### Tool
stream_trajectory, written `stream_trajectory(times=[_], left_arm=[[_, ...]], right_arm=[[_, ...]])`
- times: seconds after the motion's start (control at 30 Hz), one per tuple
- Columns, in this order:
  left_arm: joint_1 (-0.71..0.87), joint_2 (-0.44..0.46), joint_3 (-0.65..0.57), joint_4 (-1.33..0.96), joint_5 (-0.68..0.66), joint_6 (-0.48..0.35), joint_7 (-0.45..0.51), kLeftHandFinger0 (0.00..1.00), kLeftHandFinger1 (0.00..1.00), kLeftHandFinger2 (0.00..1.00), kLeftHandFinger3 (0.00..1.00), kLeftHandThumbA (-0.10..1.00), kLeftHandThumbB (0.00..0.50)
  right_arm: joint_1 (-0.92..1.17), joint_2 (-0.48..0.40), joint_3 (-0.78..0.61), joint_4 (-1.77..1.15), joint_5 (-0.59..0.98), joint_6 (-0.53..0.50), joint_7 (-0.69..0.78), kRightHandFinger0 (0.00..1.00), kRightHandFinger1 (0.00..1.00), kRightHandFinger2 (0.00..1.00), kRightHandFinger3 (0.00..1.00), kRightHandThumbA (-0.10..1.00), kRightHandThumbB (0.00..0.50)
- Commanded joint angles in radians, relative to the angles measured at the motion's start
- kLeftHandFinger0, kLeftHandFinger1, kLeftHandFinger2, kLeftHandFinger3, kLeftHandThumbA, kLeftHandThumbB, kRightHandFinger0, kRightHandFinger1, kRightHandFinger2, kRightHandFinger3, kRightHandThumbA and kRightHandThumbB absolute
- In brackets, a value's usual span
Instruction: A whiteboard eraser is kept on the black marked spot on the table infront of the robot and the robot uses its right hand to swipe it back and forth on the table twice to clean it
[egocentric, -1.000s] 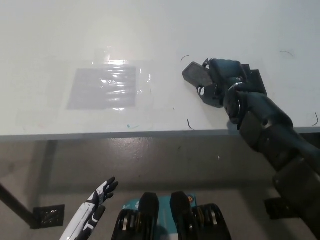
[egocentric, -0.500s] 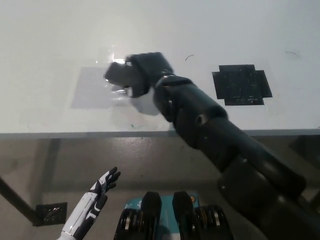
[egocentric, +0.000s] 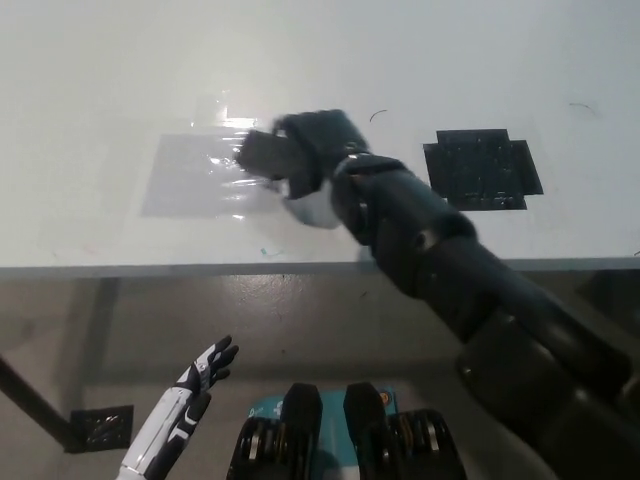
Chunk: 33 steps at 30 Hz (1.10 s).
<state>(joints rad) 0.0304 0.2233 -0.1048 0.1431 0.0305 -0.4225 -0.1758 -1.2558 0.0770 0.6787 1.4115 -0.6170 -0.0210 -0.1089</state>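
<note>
Right hand (egocentric: 305, 150) has slid slightly right since half a second ago, fingers clamped on the eraser (egocentric: 262, 153), which sits at the right edge of the taped clear sheet (egocentric: 195, 175) on the table (egocentric: 100, 70). Black marked spot (egocentric: 483, 169) is uncovered, well right of the eraser; the forearm crosses the table edge between them. Left hand (egocentric: 205, 370) hangs below table level at lower left, fingers spread, holding nothing.

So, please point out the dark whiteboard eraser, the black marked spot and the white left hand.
Dark whiteboard eraser (egocentric: 262, 153): head view, exposed left end.
Black marked spot (egocentric: 484, 169): head view, centre.
White left hand (egocentric: 205, 368): head view, palm, resting low.
</note>
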Motion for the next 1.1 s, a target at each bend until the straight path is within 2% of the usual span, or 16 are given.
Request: stream_trajectory(times=[0.0,0.17,0.3,0.53,0.57,0.6,0.7,0.73,0.77,0.8,0.83,0.87,0.9,0.93,1.03,1.07], left_arm=[[0.012,0.018,0.003,-0.019,-0.011,-0.046,-0.017,1.00,1.00,1.00,1.00,1.00,0.358],[0.039,0.015,-0.003,-0.023,0.002,-0.047,-0.015,1.00,1.00,1.00,1.00,1.00,0.372],[0.065,0.007,-0.007,-0.027,0.007,-0.047,-0.012,1.00,1.00,1.00,1.00,1.00,0.377],[0.096,-0.002,-0.003,-0.022,0.003,-0.047,-0.005,1.00,1.00,1.00,1.00,1.00,0.371],[0.098,-0.001,-0.001,-0.022,0.002,-0.047,-0.005,1.00,1.00,1.00,1.00,1.00,0.373],[0.099,-0.001,0.000,-0.020,0.001,-0.047,-0.006,1.00,1.00,1.00,1.00,1.00,0.374],[0.101,0.000,0.002,-0.020,-0.005,-0.047,-0.007,1.00,1.00,1.00,1.00,1.00,0.363],[0.103,-0.002,0.003,-0.020,-0.010,-0.047,-0.008,1.00,1.00,1.00,1.00,1.00,0.383],[0.104,-0.002,0.003,-0.018,-0.019,-0.047,-0.012,1.00,1.00,1.00,1.00,1.00,0.386],[0.105,-0.001,0.003,-0.017,-0.021,-0.047,-0.014,1.00,1.00,1.00,1.00,1.00,0.382],[0.106,-0.002,0.002,-0.018,-0.021,-0.047,-0.015,1.00,1.00,1.00,1.00,1.00,0.382],[0.106,-0.002,0.002,-0.018,-0.018,-0.047,-0.013,1.00,1.00,1.00,1.00,1.00,0.379],[0.105,-0.003,0.002,-0.017,-0.013,-0.047,-0.011,1.00,1.00,1.00,1.00,1.00,0.375],[0.104,-0.004,0.001,-0.016,-0.013,-0.047,-0.011,1.00,1.00,1.00,1.00,1.00,0.384],[0.099,-0.005,0.002,-0.015,-0.011,-0.047,-0.010,1.00,1.00,1.00,1.00,1.00,0.379],[0.097,-0.003,0.002,-0.017,-0.013,-0.047,-0.012,1.00,1.00,1.00,1.00,1.00,0.378]], right_arm=[[0.030,-0.083,0.001,0.001,-0.019,-0.008,-0.011,0.03,0.08,0.21,0.33,0.33,0.242],[0.117,-0.154,0.017,-0.003,-0.036,-0.015,-0.014,0.01,0.05,0.21,0.45,0.35,0.245],[0.170,-0.195,0.026,-0.009,-0.042,-0.005,-0.014,0.02,0.07,0.24,0.44,0.38,0.235],[0.238,-0.311,0.030,-0.017,-0.043,-0.013,-0.009,0.27,0.26,0.37,0.52,0.39,0.226],[0.241,-0.324,0.031,-0.016,-0.044,-0.009,-0.007,0.26,0.27,0.38,0.55,0.39,0.226],[0.249,-0.350,0.027,-0.017,-0.041,-0.018,-0.015,0.14,0.19,0.34,0.54,0.37,0.224],[0.269,-0.424,0.007,-0.035,-0.023,-0.038,-0.026,0.00,0.01,0.18,0.40,0.35,0.225],[0.277,-0.459,0.004,-0.042,-0.022,-0.042,-0.026,0.23,0.40,0.58,0.78,0.34,0.161],[0.283,-0.501,-0.003,-0.037,-0.016,-0.031,-0.012,0.41,0.52,0.65,0.99,0.39,0.177],[0.287,-0.526,-0.007,-0.036,-0.014,-0.020,-0.002,0.55,0.73,0.80,1.00,0.42,0.189],[0.289,-0.544,-0.007,-0.038,-0.014,-0.014,0.005,0.60,0.82,0.85,1.00,0.44,0.186],[0.292,-0.559,-0.007,-0.037,-0.015,-0.012,0.007,0.62,0.84,0.84,1.00,0.46,0.193],[0.296,-0.585,-0.012,-0.030,-0.011,-0.014,0.005,0.44,0.58,0.65,0.81,0.42,0.202],[0.301,-0.611,-0.017,-0.027,-0.008,-0.024,-0.002,0.32,0.45,0.55,0.79,0.37,0.203],[0.308,-0.675,-0.035,-0.024,0.008,-0.040,0.012,0.25,0.45,0.55,0.66,0.35,0.197],[0.310,-0.706,-0.047,-0.030,0.017,-0.035,0.032,0.38,0.57,0.66,0.75,0.34,0.185]])
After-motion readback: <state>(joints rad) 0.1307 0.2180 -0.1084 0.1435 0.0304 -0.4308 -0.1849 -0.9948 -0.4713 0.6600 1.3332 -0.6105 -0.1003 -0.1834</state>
